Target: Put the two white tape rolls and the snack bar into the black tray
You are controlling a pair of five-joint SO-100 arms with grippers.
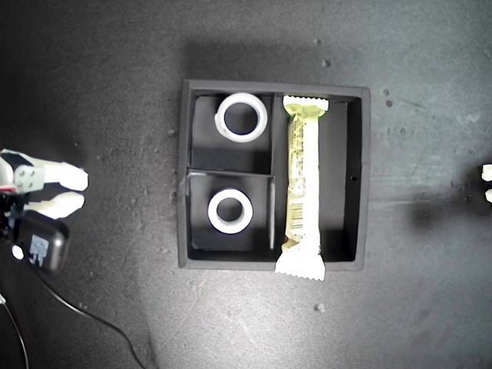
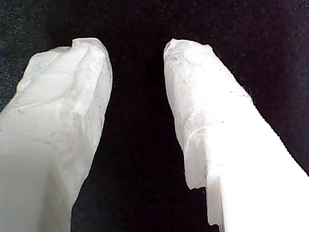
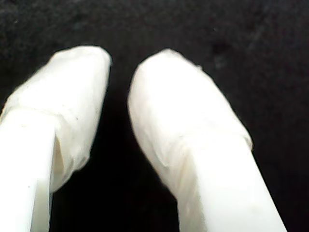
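- Holding my first tool [image 2: 137,48] fairly wide, with nothing between its white fingers and only dark surface beyond.
- Keeping my second tool [image 3: 120,58] narrower, a slim dark gap showing between the pads, also gripping nothing.
- Finding the larger white tape roll [image 1: 241,118] flat in one small compartment of the black tray [image 1: 277,86], and the smaller white tape roll [image 1: 230,211] flat in the small compartment beside it.
- Seeing the snack bar [image 1: 302,184] lying along the long compartment, its long axis running top to bottom in the exterior view, one crimped end riding over the tray wall nearest that view's bottom.
- Judging the task nearly done, with seating that end the only move possibly remaining.
- Placing the left-edge tool [image 1: 73,191] of the exterior view well apart from the tray and the right-edge tool [image 1: 487,184] barely in frame, both roughly level with the bar's middle.
- Failing to tell which is first or second: the wrist views show no tray, the exterior view alone giving the layout.
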